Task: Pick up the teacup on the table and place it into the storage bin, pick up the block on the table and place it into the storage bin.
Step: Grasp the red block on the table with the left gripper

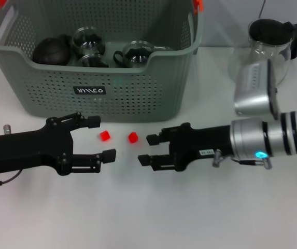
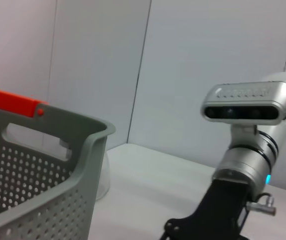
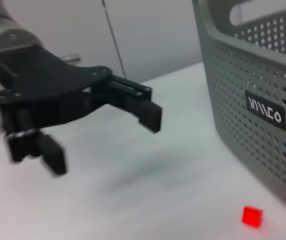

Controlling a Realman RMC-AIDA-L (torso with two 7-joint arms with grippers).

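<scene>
Storage bin [image 1: 94, 78] sits at the far side of the table [image 1: 200, 218], label facing the robot. Inside it: 3 glass teacups [image 1: 88, 46] and [image 1: 135, 54] plus a dark round object [image 1: 51, 51]. 2 red blocks on the table just in front of the bin: one [image 1: 104, 136] near the left gripper [image 1: 97, 139], the other [image 1: 132, 137] near the right gripper [image 1: 149, 149]. Both grippers hover low over the table, facing each other, jaws wide and empty; neither touches a block. Right wrist view shows the left gripper [image 3: 105, 137] spread wide, with 1 block [image 3: 252, 216] on the table beside the bin [image 3: 252, 75]. Glass pitcher [image 1: 270, 44] with black lid stands right of the bin.
</scene>
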